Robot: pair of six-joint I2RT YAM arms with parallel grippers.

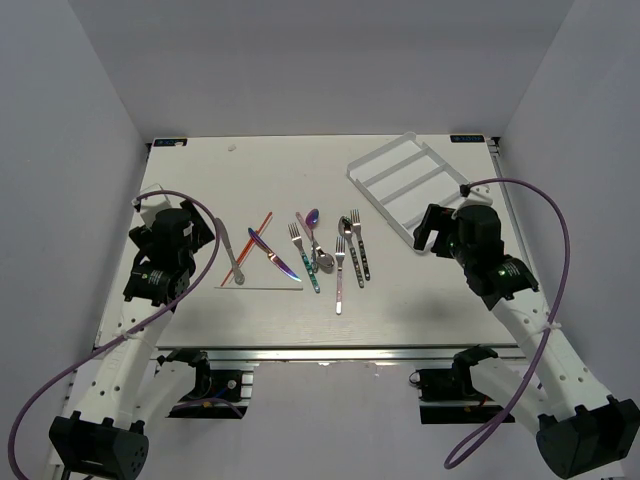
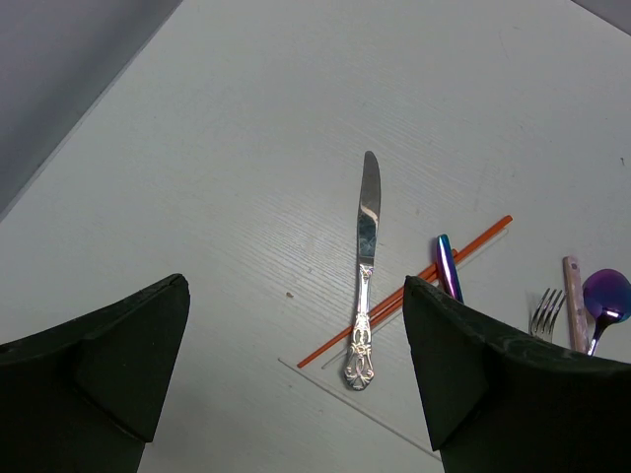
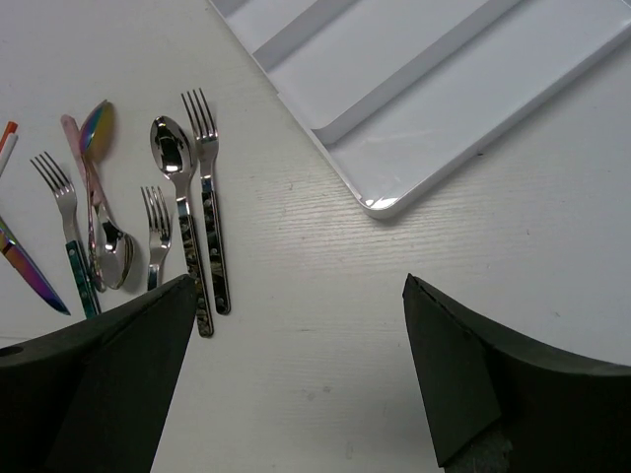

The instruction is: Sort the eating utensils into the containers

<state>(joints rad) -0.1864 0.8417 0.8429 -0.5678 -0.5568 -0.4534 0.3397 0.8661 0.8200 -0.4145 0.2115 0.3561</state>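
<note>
The left gripper (image 2: 296, 286) hangs spread facing the knife (image 2: 365, 266), the right gripper (image 3: 298, 281) spread between the forks (image 3: 202, 177) and the tray (image 3: 375, 202) corner; all utensils (image 1: 340, 275) lie on the table (image 2: 197, 148), none trayed; straddle the dark-handled fork and spoon crosswise with the right gripper; descend squarely, then close.

Eight utensils and several sticks lie on the table.

**Forks:** three, all ahead-left of the right gripper (image 3: 299, 280). They are a teal-handled fork (image 3: 79, 271), a pink-handled fork (image 1: 339, 280) and a dark-handled fork (image 3: 215, 236).

**Spoons:** three, in that same cluster. They are a purple-bowled spoon (image 3: 96, 126), a silver-bowled spoon (image 3: 115, 258) and a dark-handled spoon (image 3: 168, 146).

**Knives:** two. A silver knife (image 2: 366, 241) lies straight ahead of the left gripper (image 2: 296, 281), and an iridescent knife (image 2: 445, 258) lies ahead-right of it.

**Sticks:** two thin red-orange sticks and a thin grey one.

**Tray:** one white tray (image 3: 380, 204), ahead-right of the right gripper, with four long compartments.
</note>
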